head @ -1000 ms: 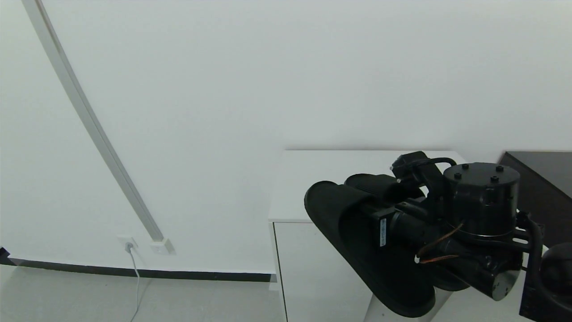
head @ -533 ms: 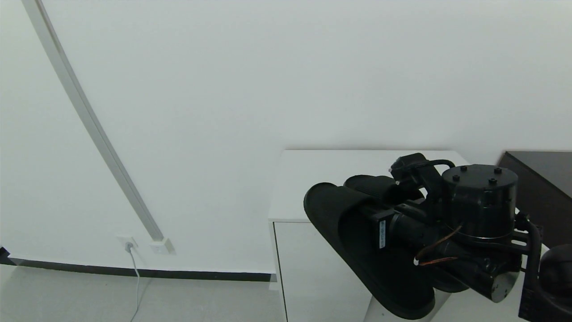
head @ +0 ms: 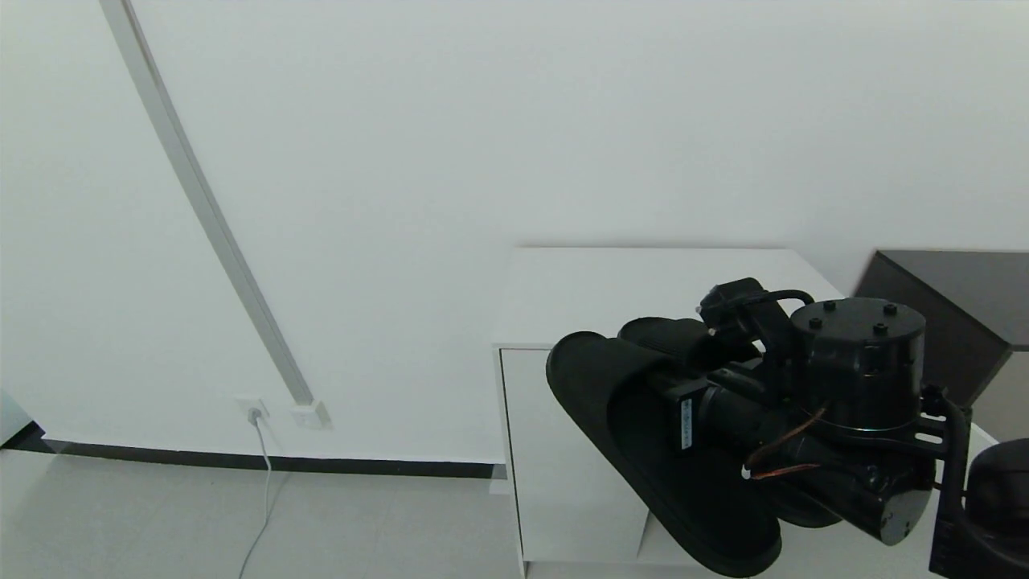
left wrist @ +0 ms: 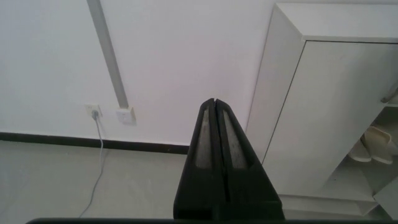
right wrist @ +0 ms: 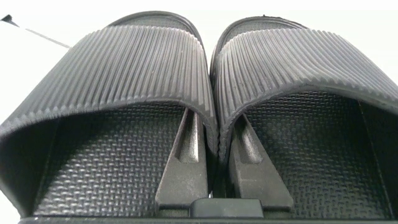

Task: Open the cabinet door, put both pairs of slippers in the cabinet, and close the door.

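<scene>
Right gripper [right wrist: 216, 119]: one finger inside each of the black slippers [head: 595, 378], pinching their touching inner walls so the pair carries as one; held near, right, before the white cabinet [head: 643, 289]. Left gripper [left wrist: 214, 111]: closed, empty. Pale slippers [left wrist: 373, 143]: shelved inside the cabinet.

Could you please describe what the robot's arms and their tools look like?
The right arm is matte black, with a drum-shaped joint studded with bolts, thin orange wires and a small white label. The left tool has two black tapered fingers with grey panels; the right tool has dark wedge-shaped fingers.
</scene>
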